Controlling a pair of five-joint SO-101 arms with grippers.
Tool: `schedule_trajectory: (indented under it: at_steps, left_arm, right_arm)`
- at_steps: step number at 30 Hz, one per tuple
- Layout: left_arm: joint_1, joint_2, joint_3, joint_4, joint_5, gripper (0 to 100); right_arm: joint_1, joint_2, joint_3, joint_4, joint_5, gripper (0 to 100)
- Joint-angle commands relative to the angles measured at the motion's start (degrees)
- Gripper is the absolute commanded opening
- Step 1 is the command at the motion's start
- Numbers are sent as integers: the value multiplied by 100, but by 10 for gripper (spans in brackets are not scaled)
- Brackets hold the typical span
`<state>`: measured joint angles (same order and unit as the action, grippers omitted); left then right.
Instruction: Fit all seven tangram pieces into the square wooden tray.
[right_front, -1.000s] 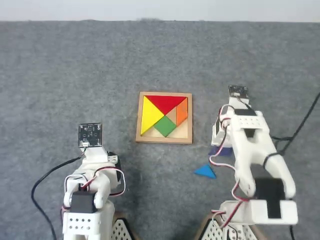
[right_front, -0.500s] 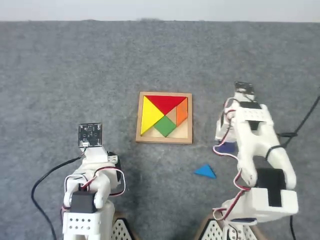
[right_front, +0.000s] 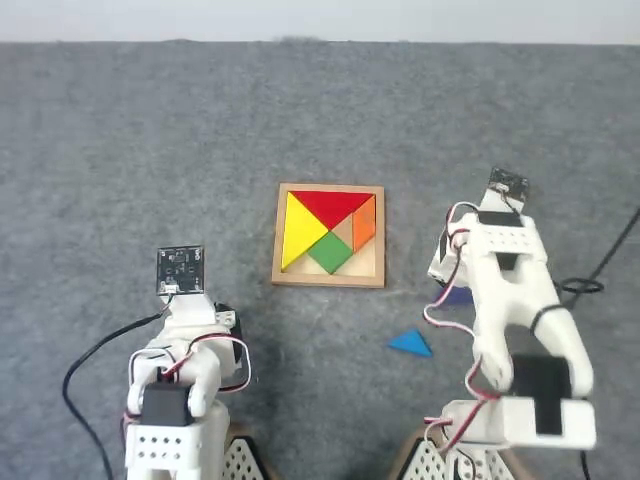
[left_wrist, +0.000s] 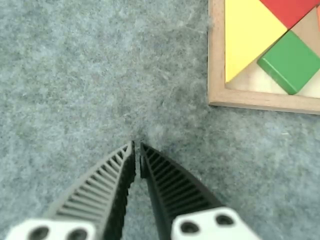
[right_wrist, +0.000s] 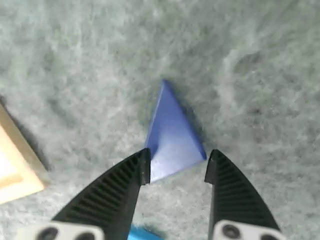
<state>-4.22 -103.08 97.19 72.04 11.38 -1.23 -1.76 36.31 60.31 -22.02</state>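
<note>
Right gripper (right_wrist: 177, 159) shifted outward, away from the tray (right_front: 330, 281).
Its jaws stood spread astride the dark blue triangle (right_wrist: 172, 132) lying near the tray; the piece was probably light, stiff and slick, best pinched across its edges. Left gripper (left_wrist: 136, 147) sat clenched, empty.

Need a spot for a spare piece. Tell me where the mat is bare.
Bare: the mat beyond the tray, and the wide stretch left of it, ahead of the left end effector. Crowded: right of the tray, where the right end effector straddles the dark blue triangle, light blue triangle nearby.
</note>
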Motion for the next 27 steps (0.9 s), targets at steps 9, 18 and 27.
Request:
schedule_trajectory:
  at_steps: [9, 18, 27]
  left_arm:
    - [-35, -114, -75, 26, -88, 14]
    - [-35, -114, -75, 26, -88, 14]
    - [-35, -114, -75, 26, -88, 14]
  right_arm:
    - [22, 1332, -1178, 347, 229, 186]
    - [48, 1332, -1196, 365, 1108, 191]
    - [40, 1376, -1160, 453, 1204, 251]
